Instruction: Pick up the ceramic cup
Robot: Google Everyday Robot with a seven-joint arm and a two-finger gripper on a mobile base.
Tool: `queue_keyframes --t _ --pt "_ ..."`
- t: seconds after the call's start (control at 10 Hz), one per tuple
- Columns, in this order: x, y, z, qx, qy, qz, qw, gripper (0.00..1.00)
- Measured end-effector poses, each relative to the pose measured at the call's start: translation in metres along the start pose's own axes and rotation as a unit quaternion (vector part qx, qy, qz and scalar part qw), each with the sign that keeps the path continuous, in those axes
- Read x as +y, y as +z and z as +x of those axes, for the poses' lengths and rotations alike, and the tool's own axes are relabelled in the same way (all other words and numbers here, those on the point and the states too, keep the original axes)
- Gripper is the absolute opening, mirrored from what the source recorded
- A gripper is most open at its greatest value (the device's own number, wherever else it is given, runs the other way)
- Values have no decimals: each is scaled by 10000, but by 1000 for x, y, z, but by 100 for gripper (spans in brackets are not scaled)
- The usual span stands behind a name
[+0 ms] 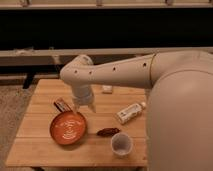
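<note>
White fingers of the gripper (84,107) point down and appear spread apart, with nothing between them. The gripper hangs above the far rim of an orange plate (68,128), beside a dark packet (62,104). Behind it, the pale arm (115,72) reaches in from the right.

The ceramic cup (121,144) stands upright near the front edge of the wooden table (40,150), well apart from the gripper. A reddish-brown item (108,132) lies just beside the cup, and a white bottle (131,112) lies behind it.

The likely risks are these: a low sweep toward the cup could knock the brown item or the bottle, and an off-centre approach could nudge the cup off the nearby table edge. Its smooth round wall may also slip from the grip.
</note>
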State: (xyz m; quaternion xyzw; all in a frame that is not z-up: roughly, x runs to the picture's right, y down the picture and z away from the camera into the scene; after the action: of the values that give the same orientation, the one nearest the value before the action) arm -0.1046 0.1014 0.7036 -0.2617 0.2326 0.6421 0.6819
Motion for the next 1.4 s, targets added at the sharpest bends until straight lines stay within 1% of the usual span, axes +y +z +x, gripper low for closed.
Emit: queue_keyframes --t 0.2,0.5,0.7,0.8,1.0,1.4 --pt "-2 1 1 -3 9 -6 10000 65" --pt "-22 4 6 -14 95 -19 10000 65" --pt "-21 4 6 -25 88 -52 9999 65" --pt "-23 5 7 -19 106 -43 9999 65" --pt "-38 8 12 -26 172 -46 9998 65" --pt "-47 10 16 -39 240 -79 9997 65"
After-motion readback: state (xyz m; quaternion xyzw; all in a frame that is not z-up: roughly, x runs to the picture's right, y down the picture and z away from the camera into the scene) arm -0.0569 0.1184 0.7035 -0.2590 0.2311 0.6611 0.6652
